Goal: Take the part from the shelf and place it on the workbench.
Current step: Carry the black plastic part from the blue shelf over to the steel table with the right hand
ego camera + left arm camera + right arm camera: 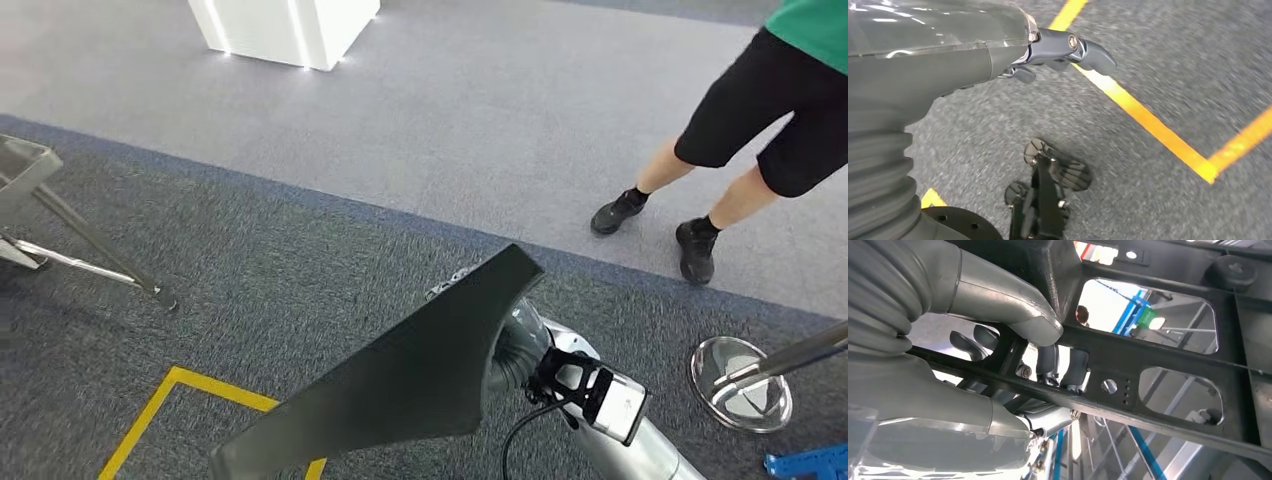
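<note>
The part (400,380) is a large flat black panel, carried low in front of me over the grey carpet. Seen from below in the right wrist view, the part (1148,355) is a black frame with several rounded cut-outs and ribs. My right hand (1013,340) grips one of its ribs, thumb on one side and fingers (1068,367) wrapped through an opening. In the head view the panel hides most of that hand; its fingers peek past the far edge, and the grey wrist and silver right forearm (620,420) show. My left hand (1058,50) hangs above the floor, holding nothing, fingers loosely extended.
A person (740,130) in black shorts stands at the far right on the lighter carpet. A white pedestal (285,30) stands far ahead. Metal stand legs (80,240) lie to the left, a round chrome base (740,385) to the right. Yellow tape (170,400) marks the floor.
</note>
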Available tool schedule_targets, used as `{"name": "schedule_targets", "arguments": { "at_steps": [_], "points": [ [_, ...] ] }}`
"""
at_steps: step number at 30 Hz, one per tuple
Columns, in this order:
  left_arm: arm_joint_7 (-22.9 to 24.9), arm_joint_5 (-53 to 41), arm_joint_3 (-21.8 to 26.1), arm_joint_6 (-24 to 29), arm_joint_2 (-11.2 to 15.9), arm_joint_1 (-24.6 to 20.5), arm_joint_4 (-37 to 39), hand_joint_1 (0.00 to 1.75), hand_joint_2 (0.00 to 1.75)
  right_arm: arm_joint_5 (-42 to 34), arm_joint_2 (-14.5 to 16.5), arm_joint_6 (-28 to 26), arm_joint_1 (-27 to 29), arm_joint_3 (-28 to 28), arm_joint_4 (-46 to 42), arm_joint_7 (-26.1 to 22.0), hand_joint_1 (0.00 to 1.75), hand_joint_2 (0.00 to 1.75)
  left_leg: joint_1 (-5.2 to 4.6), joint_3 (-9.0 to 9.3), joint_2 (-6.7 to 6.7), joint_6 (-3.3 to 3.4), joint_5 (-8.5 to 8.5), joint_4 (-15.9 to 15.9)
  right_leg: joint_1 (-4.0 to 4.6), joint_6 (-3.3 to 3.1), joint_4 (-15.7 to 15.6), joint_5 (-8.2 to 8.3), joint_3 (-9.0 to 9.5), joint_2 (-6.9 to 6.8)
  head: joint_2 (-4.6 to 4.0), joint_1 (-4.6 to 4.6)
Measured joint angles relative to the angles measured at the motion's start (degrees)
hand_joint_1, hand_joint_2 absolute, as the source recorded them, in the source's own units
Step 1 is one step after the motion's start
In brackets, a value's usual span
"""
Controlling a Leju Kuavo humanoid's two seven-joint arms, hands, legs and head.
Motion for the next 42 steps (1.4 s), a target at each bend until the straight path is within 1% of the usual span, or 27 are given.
{"name": "schedule_targets", "arguments": {
  "at_steps": [1, 2, 3, 4, 6, 8, 10, 12, 14, 16, 18, 19, 20, 21, 23, 25, 27, 28, 29, 31, 32, 34, 35, 37, 39, 40, 42],
  "points": [
    [0.30, 0.08, 0.10, -0.05, 0.16, -0.02, -0.01, 0.00, 1.75, -0.02, -0.32, -0.49, 0.72, -0.01, -0.11, 0.00, 1.75, 1.75, 0.04, -1.97, 1.71, -0.21, -1.83, 3.86, 0.07, -0.15, 0.00, -0.16, 0.16, -0.97, 0.00, -0.02],
    [0.55, 0.14, 0.21, -0.17, 0.35, 0.00, -0.01, 0.00, 1.75, -0.10, -0.72, -0.89, 1.30, -0.03, -0.17, 0.00, 1.75, 1.75, 0.12, -3.78, 2.50, -0.42, -3.16, 7.35, 0.15, -0.19, 0.06, -0.31, 0.21, -1.95, 0.00, -0.01],
    [0.72, 0.09, 0.32, -0.35, 0.53, 0.13, -0.01, 0.00, 1.75, -0.14, -1.04, -1.24, 1.66, -0.07, -0.17, 0.00, 1.75, 1.75, 0.21, -4.88, 2.80, -0.58, -3.68, 9.47, 0.20, -0.18, 0.14, -0.46, 0.23, -2.85, 0.00, -0.01],
    [0.84, -0.08, 0.40, -0.62, 0.76, 0.33, -0.01, 0.00, 1.75, -0.08, -1.23, -1.60, 1.77, -0.11, -0.16, 0.01, 1.75, 1.75, 0.27, -4.88, 2.92, -0.68, -3.14, 9.47, 0.22, -0.13, 0.25, -0.61, 0.24, -3.68, 0.00, -0.01],
    [0.96, -0.72, 0.45, -1.43, 1.27, 0.64, -0.01, 0.00, 1.75, 0.52, -1.19, -2.43, 1.49, -0.17, -0.15, 0.00, 1.75, 1.75, 0.31, -1.41, 3.81, -0.62, 0.22, 3.26, 0.24, 0.09, 0.52, -1.00, 0.44, -5.17, 0.00, -0.01],
    [1.16, -1.45, 0.43, -2.19, 1.69, 0.45, -0.02, 0.00, 1.75, 1.23, -0.96, -3.00, 1.02, -0.25, -0.21, 0.01, 1.75, 1.75, -0.07, 2.59, 5.90, 0.11, 2.52, -3.93, 0.52, 0.58, 0.72, -1.45, 0.79, -6.46, 0.00, -0.01],
    [1.40, -2.02, 0.33, -2.62, 1.92, 0.17, -0.03, 0.00, 1.75, 1.69, -0.86, -3.18, 0.81, -0.38, -0.51, 0.02, 1.75, 1.75, -0.48, 3.60, 6.52, 1.03, 2.58, -6.03, 0.82, 1.22, 0.73, -1.76, 1.11, -7.54, 0.00, 0.00],
    [1.54, -2.38, 0.23, -2.84, 2.02, 0.19, -0.03, 0.00, 1.75, 2.10, -0.82, -3.23, 0.79, -0.45, -0.98, 0.02, 1.75, 1.75, -0.41, 3.53, 5.20, 1.71, 2.74, -6.24, 0.74, 1.91, 0.70, -2.02, 1.44, -8.21, 0.00, 0.00],
    [1.62, -2.52, 0.17, -2.94, 2.04, 0.20, -0.02, 0.00, 1.75, 2.41, -0.81, -3.19, 0.83, -0.51, -1.44, 0.01, 1.75, 1.75, -0.18, 3.73, 3.98, 2.37, 2.98, -6.61, 0.44, 2.45, 2.64, -3.61, 0.85, -5.82, 0.00, 0.00],
    [1.61, -2.57, 0.10, -3.18, 2.04, -0.07, -0.01, 0.00, 1.75, 2.72, -0.80, -2.83, 1.04, -0.58, -1.72, -0.01, 1.75, 1.75, -0.15, 3.78, 2.73, 2.84, 3.13, -6.74, 0.28, 2.61, 9.16, -7.20, -2.24, -2.32, 0.00, 0.01],
    [1.48, -2.55, 0.05, -3.52, 2.04, -0.34, -0.02, 0.00, 1.75, 2.88, -0.80, -2.00, 1.22, -0.58, -1.78, -0.01, 1.75, 1.75, -0.32, 3.68, 1.16, 3.05, 3.15, -6.64, 0.34, 2.56, 16.36, -9.69, -6.13, -1.24, 0.00, 0.02],
    [1.43, -2.50, 0.04, -3.62, 2.04, -0.40, -0.02, 0.00, 1.75, 2.73, -0.81, -1.53, 1.09, -0.57, -1.76, -0.01, 1.75, 1.75, -0.40, 3.66, 0.29, 3.09, 3.14, -6.55, 0.36, 2.47, 17.55, -9.35, -7.03, -1.10, 0.00, 0.01],
    [1.42, -2.44, 0.04, -3.67, 2.04, -0.43, -0.03, 0.00, 1.75, 2.34, -0.82, -1.10, 0.71, -0.57, -1.73, -0.01, 1.75, 1.75, -0.48, 3.67, -0.59, 3.08, 3.14, -6.45, 0.37, 2.29, 16.32, -7.81, -6.79, -0.93, 0.00, 0.01],
    [1.47, -2.38, 0.03, -3.67, 2.04, -0.47, -0.02, 0.00, 1.75, 1.82, -0.84, -0.76, 0.13, -0.58, -1.70, -0.01, 1.75, 1.75, -0.53, 3.71, -1.43, 3.06, 3.13, -6.36, 0.39, 2.02, 13.02, -5.50, -5.52, -0.46, 0.00, 0.02],
    [1.64, -2.31, 0.01, -3.67, 1.93, -0.62, -0.02, 0.00, 1.75, 0.63, -0.87, -0.31, -1.38, -0.61, -1.59, -0.01, 1.75, 1.75, -0.58, 3.62, -2.92, 2.86, 3.15, -6.19, 0.36, 1.43, 5.18, -1.75, -2.29, 2.14, 0.00, 0.02],
    [1.90, -2.26, -0.02, -3.55, 1.83, -0.79, -0.01, 0.00, 1.75, -0.73, -0.92, 0.06, -2.92, -0.62, -1.33, -0.01, 1.75, 1.75, -0.40, 3.22, -4.28, 2.23, 3.30, -6.18, 0.49, 1.19, 1.67, -0.78, -0.90, 3.55, 0.00, 0.02],
    [2.20, -2.20, -0.03, -3.29, 1.85, -0.71, -0.02, 0.00, 1.75, -2.26, -0.98, 0.25, -4.42, -0.61, -0.91, 0.00, 1.75, 1.75, -0.20, 2.88, -5.47, 1.40, 3.51, -6.35, 0.51, 0.87, 1.15, -0.57, -0.70, 2.24, 0.00, 0.02],
    [2.30, -2.17, -0.03, -3.16, 1.85, -0.61, -0.01, 0.00, 1.75, -2.86, -1.01, 0.25, -5.12, -0.60, -0.69, 0.01, 1.75, 1.75, -0.29, 2.70, -4.87, 1.11, 3.31, -5.97, 0.40, 0.53, 0.71, -0.40, -0.44, 1.49, 0.00, 0.02],
    [2.34, -2.15, -0.03, -3.08, 1.85, -0.59, -0.01, 0.00, 1.75, -3.33, -1.04, 0.25, -5.73, -0.58, -0.50, 0.02, 1.75, 1.75, -0.42, 2.16, -3.45, 0.88, 2.60, -4.78, 0.29, 0.15, 0.26, -0.22, -0.13, 0.67, 0.00, 0.01],
    [2.38, -2.09, -0.03, -3.02, 1.82, -0.82, 0.01, 0.00, 1.75, -3.78, -1.05, 0.22, -6.42, -0.53, -0.20, 0.03, 1.75, 1.75, -0.51, -0.47, 0.57, 0.51, -0.43, 0.88, 0.43, -0.37, -0.22, -0.17, 0.31, -1.10, 0.00, -0.01],
    [2.39, -2.07, -0.03, -3.02, 1.82, -0.98, 0.01, 0.00, 1.75, -3.88, -1.06, 0.20, -6.53, -0.49, -0.06, 0.04, 1.75, 1.75, -0.35, -2.37, 1.76, 0.29, -2.21, 4.72, 0.58, -0.49, -0.19, -0.27, 0.37, -2.00, 0.00, -0.01],
    [2.39, -1.98, -0.03, -3.02, 1.83, -1.02, 0.01, 0.00, 1.75, -3.92, -1.06, 0.14, -6.55, -0.33, 0.20, 0.07, 1.75, 1.75, 0.03, -4.87, 2.62, -0.16, -3.62, 9.58, 0.70, -0.46, -0.09, -0.54, 0.44, -3.82, 0.00, -0.01],
    [2.38, -1.92, -0.03, -3.01, 1.84, -0.95, 0.01, 0.00, 1.75, -3.93, -1.04, 0.10, -6.58, -0.25, 0.27, 0.09, 1.75, 1.75, 0.20, -4.55, 2.86, -0.34, -2.76, 8.96, 0.69, -0.35, 0.00, -0.71, 0.52, -4.67, 0.00, -0.02],
    [2.33, -1.79, -0.03, -3.00, 1.89, -0.87, 0.01, 0.00, 1.75, -3.93, -0.93, 0.00, -6.74, -0.15, 0.32, 0.17, 1.75, 1.75, 0.36, -0.81, 4.60, -0.49, 0.72, 1.80, 0.65, 0.04, 0.34, -1.25, 0.85, -6.23, 0.00, -0.02],
    [2.27, -1.73, -0.03, -3.02, 1.93, -1.01, 0.01, 0.00, 1.75, -3.91, -0.76, -0.12, -7.02, -0.10, 0.32, 0.23, 1.75, 1.75, 0.01, 2.55, 6.58, 0.11, 2.66, -4.54, 0.91, 0.66, 0.74, -1.88, 1.14, -7.54, 0.00, -0.01],
    [2.26, -1.71, -0.03, -3.02, 1.93, -1.06, 0.01, 0.00, 1.75, -3.88, -0.69, -0.17, -7.18, -0.08, 0.32, 0.25, 1.75, 1.75, -0.24, 3.10, 6.90, 0.55, 2.73, -5.76, 1.05, 0.99, 0.85, -2.10, 1.25, -8.12, 0.00, -0.01],
    [2.24, -1.69, -0.03, -3.03, 1.93, -0.95, 0.01, 0.00, 1.75, -3.84, -0.55, -0.25, -7.47, -0.01, 0.32, 0.28, 1.75, 1.75, -0.50, 2.94, 5.55, 1.46, 2.72, -5.90, 1.12, 1.66, 0.77, -2.30, 1.49, -9.24, 0.00, -0.01]
  ]
}}
